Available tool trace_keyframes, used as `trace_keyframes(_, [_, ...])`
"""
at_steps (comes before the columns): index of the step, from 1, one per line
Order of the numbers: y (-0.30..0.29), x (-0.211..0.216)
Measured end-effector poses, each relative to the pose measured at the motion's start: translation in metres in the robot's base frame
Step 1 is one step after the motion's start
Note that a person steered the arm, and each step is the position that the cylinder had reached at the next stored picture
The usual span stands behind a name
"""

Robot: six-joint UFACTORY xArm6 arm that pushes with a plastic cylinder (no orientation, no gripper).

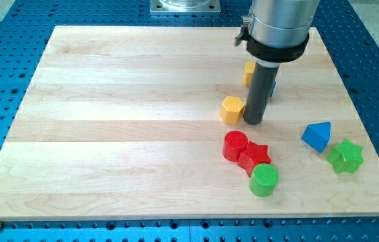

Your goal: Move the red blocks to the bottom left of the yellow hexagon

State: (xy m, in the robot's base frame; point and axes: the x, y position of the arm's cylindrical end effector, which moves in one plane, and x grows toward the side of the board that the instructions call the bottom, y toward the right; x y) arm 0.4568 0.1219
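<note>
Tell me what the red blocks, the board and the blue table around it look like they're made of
The red cylinder and red star: probably matte 3D-printed plastic, with fine ribbed lines on top. The board: pale wood, with visible grain and plank seams, satin finish. The blue table: likely painted or anodized metal, with a regular grid of holes.

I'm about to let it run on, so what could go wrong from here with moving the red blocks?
1. My tip sits right beside the yellow hexagon, so a slight move toward the view's left could shove this reference block.
2. The red cylinder and red star touch; one push may split them.
3. The green cylinder sits against the red star and could be dragged along.
</note>
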Motion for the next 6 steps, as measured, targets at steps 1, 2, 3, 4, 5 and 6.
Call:
trace_keyframes(1, [0.013, 0.049])
trace_keyframes(2, [0.023, 0.073])
trace_keyframes(3, [-0.008, 0.104])
trace_keyframes(4, [-0.069, 0.102])
trace_keyframes(5, [-0.086, 0.089])
trace_keyframes(6, [-0.121, 0.087])
